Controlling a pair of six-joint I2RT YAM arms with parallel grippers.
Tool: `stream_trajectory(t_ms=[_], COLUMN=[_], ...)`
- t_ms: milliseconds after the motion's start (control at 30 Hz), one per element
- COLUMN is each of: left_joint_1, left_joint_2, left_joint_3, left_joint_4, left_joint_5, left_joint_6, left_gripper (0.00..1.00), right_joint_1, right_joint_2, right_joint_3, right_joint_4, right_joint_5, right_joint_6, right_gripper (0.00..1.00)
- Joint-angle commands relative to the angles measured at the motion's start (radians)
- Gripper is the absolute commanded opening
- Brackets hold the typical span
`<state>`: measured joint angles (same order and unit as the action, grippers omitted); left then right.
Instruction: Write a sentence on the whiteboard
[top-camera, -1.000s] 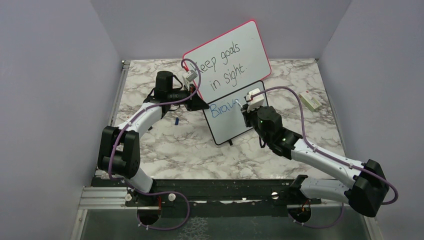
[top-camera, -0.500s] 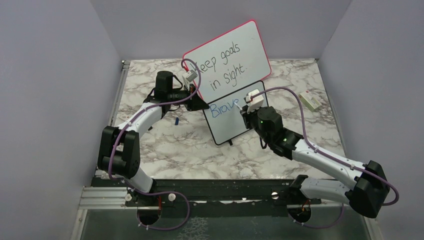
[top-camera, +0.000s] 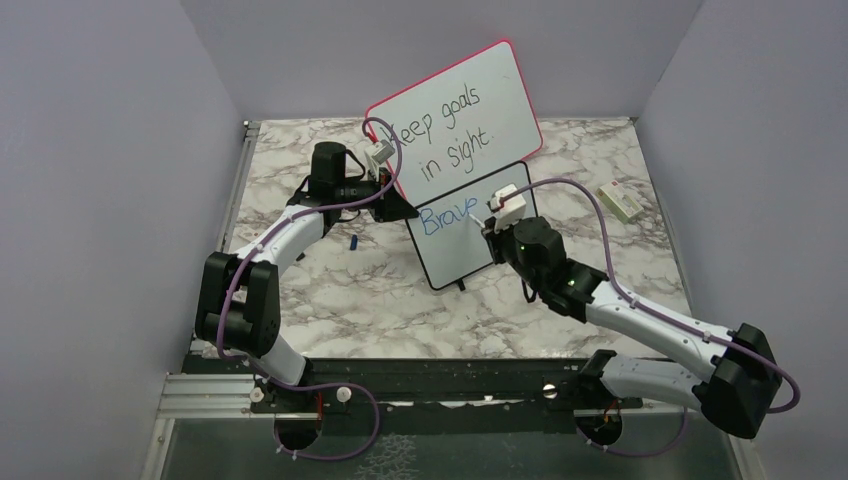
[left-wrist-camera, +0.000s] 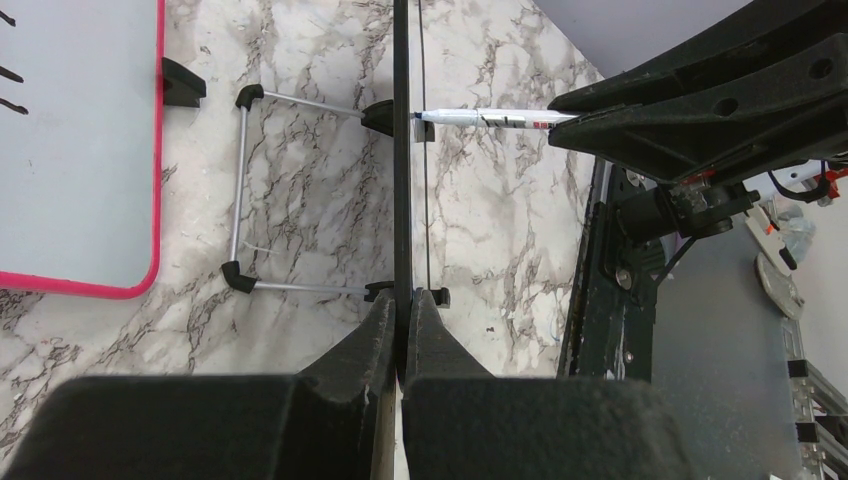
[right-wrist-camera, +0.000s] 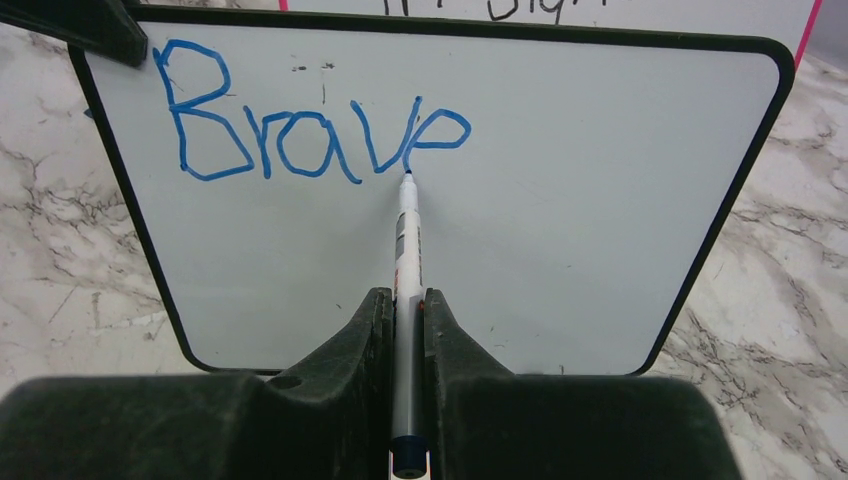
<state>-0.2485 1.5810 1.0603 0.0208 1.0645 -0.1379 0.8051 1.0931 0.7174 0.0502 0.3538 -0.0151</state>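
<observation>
The whiteboard (top-camera: 455, 255) stands on the table (top-camera: 350, 300) before the larger board (top-camera: 500, 90).

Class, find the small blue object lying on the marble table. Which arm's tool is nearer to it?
Left. The left tool, shut on the whiteboard edge, sits close beside the blue object; the right tool, holding the marker, is across the board, farther away.

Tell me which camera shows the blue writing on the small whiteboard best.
The right wrist view: the blue writing reads "Brave" head-on, marker tip at the last letter. The top external view shows it small and slanted. The left wrist view sees the whiteboard edge-on, no writing visible.
</observation>
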Motion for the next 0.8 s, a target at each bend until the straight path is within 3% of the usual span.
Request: stream_trajectory(t_ms=[0, 767], left_joint_1=[-0.008, -0.008], left_joint_2=[0.019, 0.016], left_joint_3=[0.0, -0.003], left_joint_4=[-0.065, -0.065], left_joint_5=[0.017, 0.017], left_joint_6=[0.03, 0.03], left_gripper=[0.0, 0.0], right_joint_1=[-0.002, -0.002], right_joint_2=[-0.013, -0.054], right_joint_3=[-0.024, -0.049], right_joint_4=[-0.049, 0.05], right_joint_5=[0.054, 0.151], right_joint_6=[0.012, 0.05], right_gripper=[0.01, 0.01])
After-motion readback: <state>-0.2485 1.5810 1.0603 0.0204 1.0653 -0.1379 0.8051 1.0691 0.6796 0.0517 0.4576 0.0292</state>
